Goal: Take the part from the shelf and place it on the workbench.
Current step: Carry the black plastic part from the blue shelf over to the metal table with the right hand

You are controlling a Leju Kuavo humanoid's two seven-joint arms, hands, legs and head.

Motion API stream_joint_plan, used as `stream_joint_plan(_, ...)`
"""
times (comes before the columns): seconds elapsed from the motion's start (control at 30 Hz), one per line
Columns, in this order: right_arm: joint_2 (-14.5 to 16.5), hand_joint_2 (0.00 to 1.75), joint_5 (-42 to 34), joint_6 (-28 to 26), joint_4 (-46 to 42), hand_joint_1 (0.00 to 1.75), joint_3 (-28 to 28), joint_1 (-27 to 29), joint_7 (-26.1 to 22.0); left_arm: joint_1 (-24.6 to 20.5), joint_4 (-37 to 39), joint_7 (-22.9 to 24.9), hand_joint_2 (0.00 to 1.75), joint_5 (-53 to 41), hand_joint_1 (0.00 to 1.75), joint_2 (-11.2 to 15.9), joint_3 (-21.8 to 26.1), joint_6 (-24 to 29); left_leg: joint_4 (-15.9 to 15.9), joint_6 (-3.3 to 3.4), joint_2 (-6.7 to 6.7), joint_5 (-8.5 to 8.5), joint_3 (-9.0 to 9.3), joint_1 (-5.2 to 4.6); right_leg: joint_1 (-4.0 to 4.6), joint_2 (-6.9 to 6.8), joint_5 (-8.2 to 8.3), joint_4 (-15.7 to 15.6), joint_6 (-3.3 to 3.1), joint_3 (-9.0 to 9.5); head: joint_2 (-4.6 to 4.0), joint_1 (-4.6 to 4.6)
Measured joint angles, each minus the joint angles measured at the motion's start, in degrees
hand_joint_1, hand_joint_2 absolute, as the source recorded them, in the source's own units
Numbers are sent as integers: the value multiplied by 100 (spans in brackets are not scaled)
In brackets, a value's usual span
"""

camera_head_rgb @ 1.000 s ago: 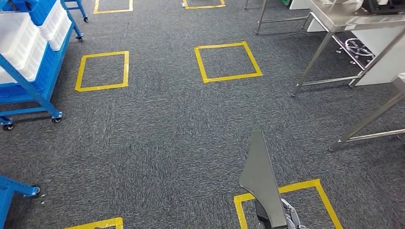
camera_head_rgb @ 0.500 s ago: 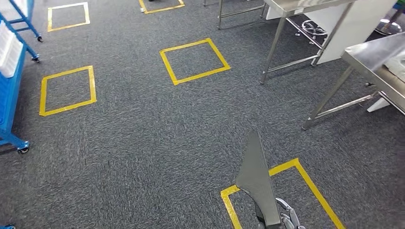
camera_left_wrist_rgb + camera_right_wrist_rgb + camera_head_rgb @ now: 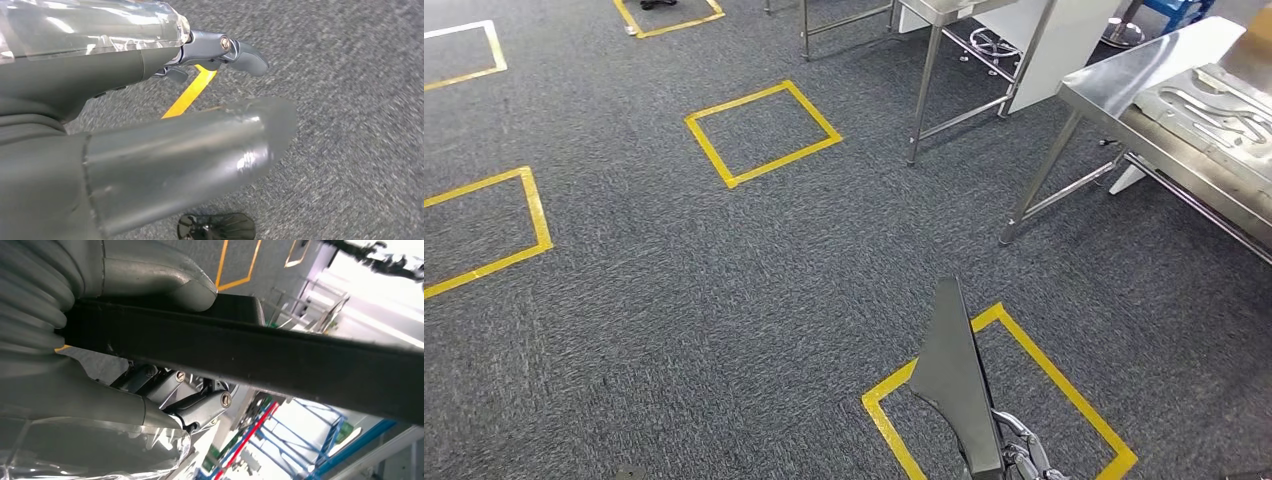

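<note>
Several yellow tape squares [image 3: 762,133] mark the grey carpet [image 3: 684,300] ahead of the right hand [image 3: 1022,458]; one tape square [image 3: 999,400] lies directly beneath it. A steel workbench [image 3: 1124,90] stands ahead and to the right of the hand, well apart from it, with flat metal pieces [image 3: 1214,105] lying on its top. A second steel table [image 3: 944,10] stands farther ahead, its legs to the right of the far floor markings. Open carpet lies between the hand and the workbench's nearest leg.

The part [image 3: 954,385], a dark flat blade-shaped plate, rises edge-up from the right hand and tapers to a point away from it. In the right wrist view, the thumb [image 3: 150,277] presses on one face of the part [image 3: 300,365] and the darker fingers [image 3: 200,407] close on the opposite face, gripping it firmly.

The left hand [image 3: 150,150] hangs over the carpet, holding nothing; thumb and fingers [image 3: 240,52] stand apart.

Compared with one second ago, the camera has turned: the blue shelf carts have left the head view, and the workbench has come further into it. The part's position in the hand is unchanged.
</note>
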Motion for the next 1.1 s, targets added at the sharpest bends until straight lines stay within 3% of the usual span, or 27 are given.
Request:
stream_joint_plan(0.03,-12,175,1,9,14,175,3,-11,1,7,0,-11,0,19,0,4,4,-4,0,4,82,-9,1,-12,-2,-34,-78,278,-1,-148,1,-1)
stream_joint_plan(0.07,-21,175,3,14,28,175,5,-16,2,8,0,-15,0,33,0,9,8,-9,1,8,162,-21,9,-22,0,-50,-45,362,-11,-200,1,0)
stream_joint_plan(0.1,-28,175,5,18,39,175,7,-20,2,5,0,-16,0,48,0,12,10,-15,0,8,234,-35,26,-31,8,-66,94,218,-34,-132,1,0)
stream_joint_plan(0.13,-34,175,8,18,46,175,8,-25,3,0,0,-16,0,60,0,14,12,-21,-1,6,303,-52,52,-41,27,-116,301,-123,-73,44,1,1)
stream_joint_plan(0.2,-41,175,18,20,56,175,10,-47,3,-6,0,-16,0,70,0,11,14,-33,-10,-14,427,-91,104,-62,106,-386,583,-895,-177,447,0,-1)
stream_joint_plan(0.27,-51,175,31,15,63,175,21,-74,9,-8,0,-9,0,81,0,12,17,-39,-29,-58,550,-117,141,-72,179,-535,622,-1225,-246,601,-1,-4)
stream_joint_plan(0.33,-66,175,40,-8,71,175,45,-82,38,-18,-1,16,0,91,0,15,21,-41,-58,-112,655,-136,199,-75,174,-392,648,-1277,-280,610,-1,-5)
stream_joint_plan(0.4,-79,175,55,-53,84,175,77,-90,79,-30,-3,53,0,94,0,21,22,-46,69,-165,433,-242,191,-67,124,-252,701,-1380,-316,673,0,-12)
stream_joint_plan(0.47,-94,175,75,-97,100,175,112,-118,105,-23,-4,96,0,106,0,35,22,-60,614,-206,64,-534,-59,-49,88,-123,728,-1438,-345,714,0,-27)
stream_joint_plan(0.53,-111,175,92,-122,108,175,135,-135,126,8,-3,131,0,124,0,44,23,-81,1302,-236,-45,-795,-424,-43,80,41,721,-1426,-365,713,0,-39)
stream_joint_plan(0.57,-119,175,102,-130,109,175,140,-132,140,27,-2,144,0,135,0,46,24,-91,1446,-249,-53,-780,-524,-41,76,138,714,-1413,-363,715,0,-42)
stream_joint_plan(0.6,-125,175,110,-136,109,175,143,-128,155,39,-1,152,0,144,0,48,24,-98,1367,-258,-62,-643,-521,-35,69,241,705,-1390,-352,717,0,-42)
stream_joint_plan(0.63,-130,175,118,-139,109,175,144,-126,167,44,-1,158,0,152,0,51,24,-101,1085,-265,-94,-423,-421,-25,57,338,688,-1358,-331,718,-1,-43)
stream_joint_plan(0.7,-135,175,127,-145,109,175,146,-124,179,52,1,163,0,158,0,57,24,-104,385,-270,-370,-98,-135,9,34,508,637,-1259,-266,691,-1,-48)
stream_joint_plan(0.77,-144,175,133,-153,108,175,147,-120,186,45,3,164,0,162,0,60,24,-108,94,-217,-586,-56,-10,21,29,634,612,-1193,-199,631,1,-56)
stream_joint_plan(0.83,-154,175,136,-159,105,175,148,-111,192,24,3,164,0,162,0,54,23,-111,76,-129,-488,-48,-4,12,24,761,632,-1193,-135,585,0,-57)
stream_joint_plan(0.87,-158,175,137,-162,104,175,149,-105,193,16,3,165,0,161,0,50,23,-111,53,-91,-409,-38,7,15,28,738,625,-1172,-106,567,0,-51)
stream_joint_plan(0.9,-161,175,137,-166,103,175,149,-102,193,14,3,164,0,159,0,49,23,-111,27,-54,-327,-26,18,24,37,625,571,-1086,-79,520,0,-32)
stream_joint_plan(0.93,-165,175,137,-169,103,175,149,-106,193,17,2,164,0,158,0,48,23,-111,1,-23,-243,-17,28,33,46,447,453,-888,-54,418,1,-11)
stream_joint_plan(1.0,-176,175,138,-174,103,175,149,-116,193,38,2,163,0,158,0,56,24,-111,-15,16,-76,-22,35,15,43,77,112,-189,-7,52,0,33)
stream_joint_plan(1.07,-185,175,139,-174,103,175,150,-118,193,57,2,163,0,158,0,56,24,-112,-16,26,102,-45,44,-2,19,-35,-50,382,19,-267,0,38)
stream_joint_plan(1.1,-187,175,139,-173,103,175,150,-116,193,57,2,163,0,158,0,56,24,-112,-16,25,186,-61,60,-6,13,-54,33,376,16,-280,0,39)
